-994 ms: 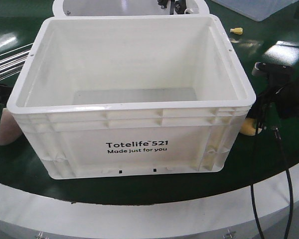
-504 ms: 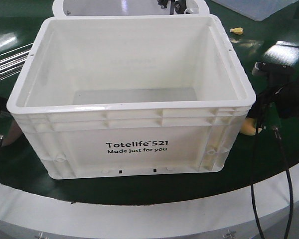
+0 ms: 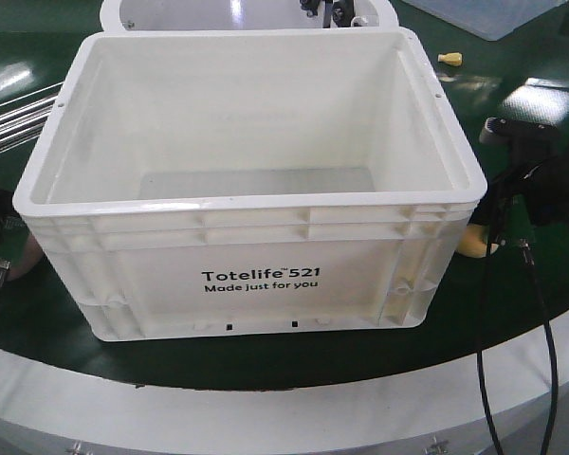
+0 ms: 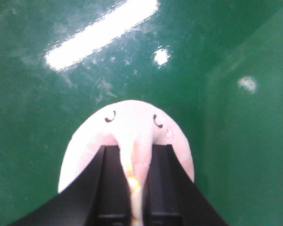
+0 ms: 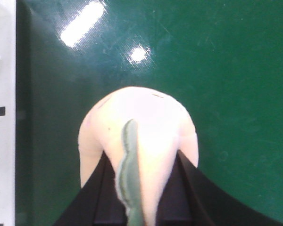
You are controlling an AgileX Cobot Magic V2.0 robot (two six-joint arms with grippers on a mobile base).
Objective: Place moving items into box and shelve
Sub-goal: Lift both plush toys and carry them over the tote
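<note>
Ribbed plastic box (image 3: 152, 275); both tools (image 4: 134, 151) (image 5: 142, 159) pinch pale, perhaps plush, toys (image 4: 132, 125) (image 5: 148, 108).

The box (image 3: 256, 190) front reads "Totelife 521" above "Made just for you".

Glossy green table (image 3: 38, 327) under white box (image 3: 256, 275), with small yellow item (image 3: 449, 59), perhaps a toy.

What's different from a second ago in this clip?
The left gripper came down at the left side of the box, over the pink plush toy that lay uncovered there, and now pinches it. The box, the right gripper and the cream plush it holds stayed put.
</note>
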